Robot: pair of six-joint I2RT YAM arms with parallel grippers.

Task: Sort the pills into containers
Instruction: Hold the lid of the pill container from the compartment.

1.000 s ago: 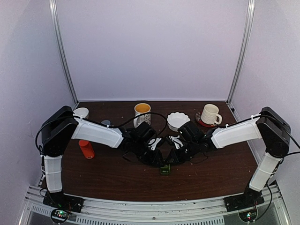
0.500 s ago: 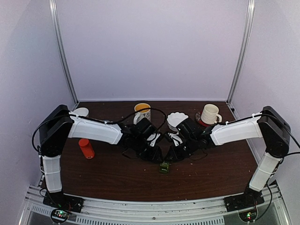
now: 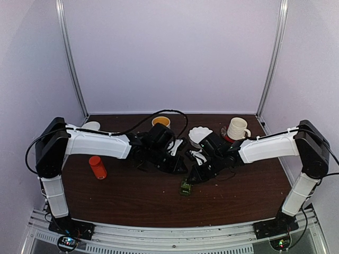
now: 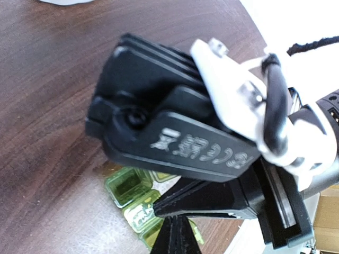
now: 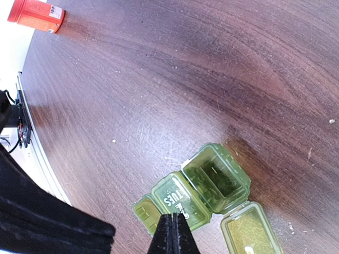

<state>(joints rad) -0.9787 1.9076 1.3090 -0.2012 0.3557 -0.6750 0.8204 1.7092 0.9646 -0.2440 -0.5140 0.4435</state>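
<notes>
Looks down on a dark brown wood-grain table point(image 4: 47, 79). Filled mostly, at centre, by the right arm's ribbed black plastic housing point(image 4: 159, 121), with raised lettering upside down on its flank and a white bracket point(image 4: 233, 90) and looped black cable point(image 4: 275, 106) to its right. Shows beneath it, nearer, a small translucent green plastic pill box point(image 4: 130, 188) lying flat on the wood, one lid lettered, right end hidden. Catches the right gripper point(image 4: 165, 206) as a black wedge pointing left, tip over the box; contact impossible to tell. Shows the left gripper point(image 4: 172, 227) at the near edge, fingers pressed into one point, just beside the box. Cuts off a pale blurred object point(image 4: 63, 1) at the far left.
</notes>
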